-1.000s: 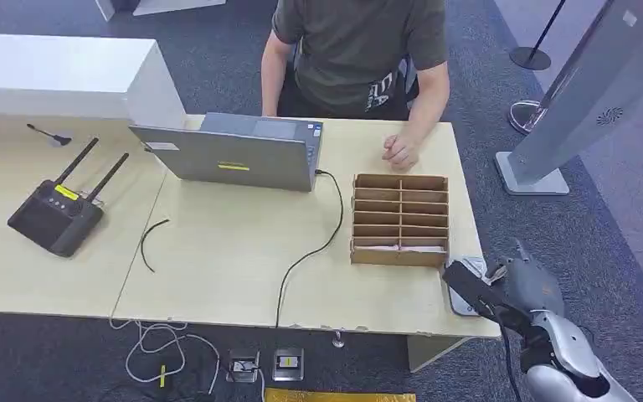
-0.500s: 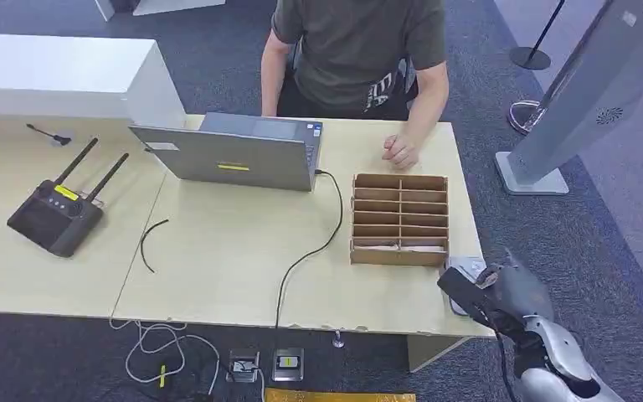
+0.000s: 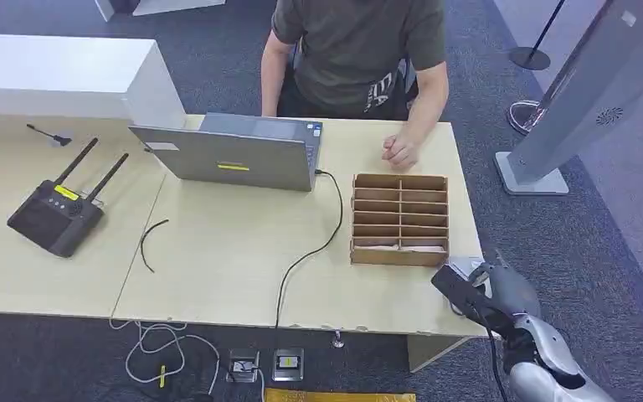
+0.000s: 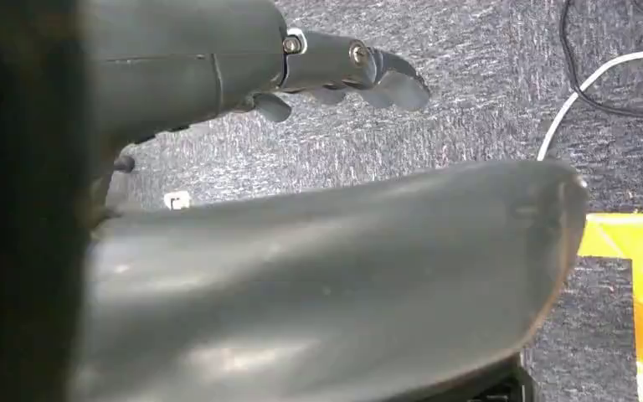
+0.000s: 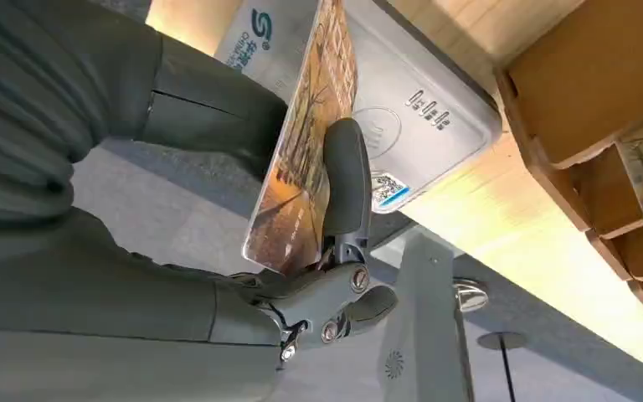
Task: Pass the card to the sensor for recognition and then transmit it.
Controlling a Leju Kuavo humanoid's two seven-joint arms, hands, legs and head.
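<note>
The right hand has drawn in toward the near right corner of the surface over the last second, sliding left and slightly down in the head view, so that it now hangs over the sensor, a flat grey box lying at that corner just beside the cardboard organizer. The hand pinches the card between its thumb and a dark finger; in the right wrist view the card, printed with an orange picture, stands on edge with its face close against the sensor's top, though whether they touch cannot be told. The left hand hangs above the carpet, fingers loosely apart and holding nothing. Everything else sits as before: the laptop, its black cable, the remote controller with two antennas, and the seated person's fist resting on the far side of the surface.
</note>
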